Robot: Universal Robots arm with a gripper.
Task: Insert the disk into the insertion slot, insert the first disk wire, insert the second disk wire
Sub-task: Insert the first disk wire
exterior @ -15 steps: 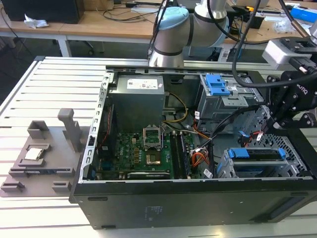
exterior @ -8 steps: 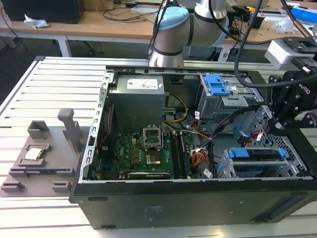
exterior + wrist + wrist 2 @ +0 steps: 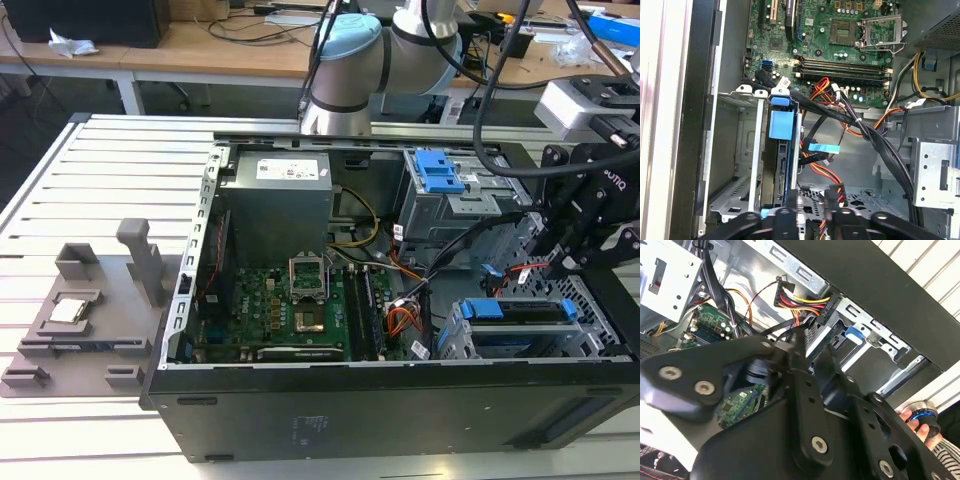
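The disk (image 3: 522,312) sits inside the insertion slot (image 3: 452,338), a silver cage at the case's front corner on the exterior view's right. In the first wrist view the disk (image 3: 783,172) stands edge-on in the cage (image 3: 732,150), with its blue carrier tab (image 3: 780,122) at the open end. My gripper (image 3: 558,258) hangs just above the cage. In the first wrist view my gripper (image 3: 815,207) is part open around the black plug of a disk wire (image 3: 826,176) with red and yellow strands. The second wrist view has my gripper (image 3: 807,347) beside the cage (image 3: 875,330).
A larger grey bay with a blue latch (image 3: 437,170) stands behind the cage. Black cable bundles (image 3: 867,135) and a blue-tagged cable (image 3: 824,148) cross the gap beside it. The motherboard (image 3: 300,310) fills the case floor. A person's hand (image 3: 917,422) is outside the case wall.
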